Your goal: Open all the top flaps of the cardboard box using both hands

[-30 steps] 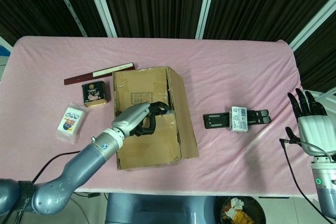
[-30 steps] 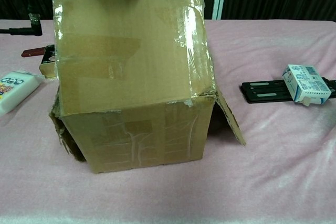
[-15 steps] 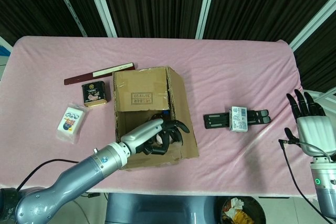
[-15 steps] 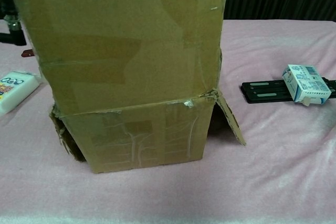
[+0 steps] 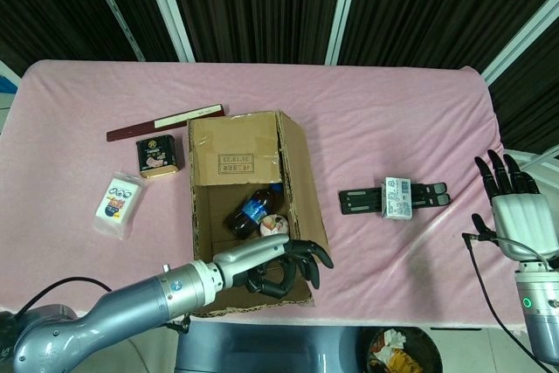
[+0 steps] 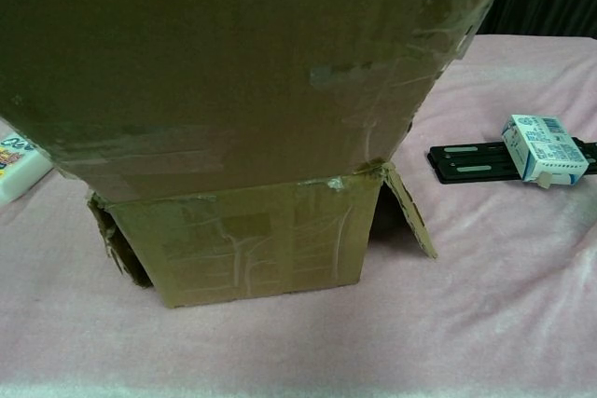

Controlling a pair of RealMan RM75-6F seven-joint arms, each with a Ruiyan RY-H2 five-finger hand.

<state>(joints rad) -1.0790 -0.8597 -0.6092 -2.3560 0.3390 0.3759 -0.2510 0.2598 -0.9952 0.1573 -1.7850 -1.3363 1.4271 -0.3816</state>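
A cardboard box [image 5: 249, 203] sits open-topped near the middle of a pink-covered worktop [image 5: 393, 120], its near flap [image 6: 224, 62] swung toward the robot and filling most of the chest view, where it blocks everything behind it. Seen from the head camera, the left hand [image 5: 284, 264] curls its dark fingers [image 5: 314, 259] over the edge of that near flap and appears to grip it, though the contact itself is partly hidden by the cardboard. The right-side flap [image 5: 301, 176] stands tilted outward, and the far flap [image 5: 234, 156] lies folded inward over the far end of the box with a printed label facing up. Inside the box lie a dark bottle with a blue label [image 5: 251, 210] and a small round item [image 5: 272, 224] just beside it. The right hand [image 5: 515, 207] hovers off the right edge of the worktop, well apart from the box, fingers spread and holding nothing. To the left of the box rest a dark tin [image 5: 157, 156], a white packet [image 5: 118, 203] and a long dark-red strip [image 5: 166, 124]. To the right, a small white carton [image 5: 397, 196] lies across a black bar [image 5: 358, 201]; both also show at the right of the chest view. Dark curtains [image 5: 262, 6] hang behind the worktop, and a waste bin [image 5: 393, 351] sits below its near edge.
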